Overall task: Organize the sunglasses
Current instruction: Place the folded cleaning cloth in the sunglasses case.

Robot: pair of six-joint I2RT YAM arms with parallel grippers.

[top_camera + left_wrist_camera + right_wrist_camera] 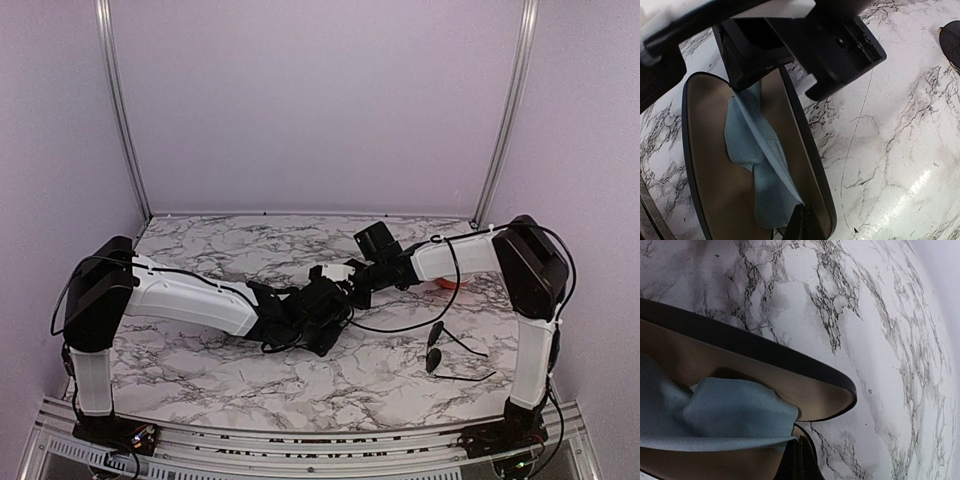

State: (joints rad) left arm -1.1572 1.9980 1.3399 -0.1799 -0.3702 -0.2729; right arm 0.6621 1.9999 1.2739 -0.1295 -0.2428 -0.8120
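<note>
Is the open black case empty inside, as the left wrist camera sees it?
No, a light blue cloth lies crumpled on the tan lining of the open case.

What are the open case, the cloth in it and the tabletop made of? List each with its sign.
open case: dark hard-looking shell, matte tan lining, perhaps suede-like; smooth rim, soft interior.
cloth: light blue soft fabric, likely microfibre; it folds and creases.
tabletop: white marble look with grey veins, glossy glare; could be printed laminate.
</note>
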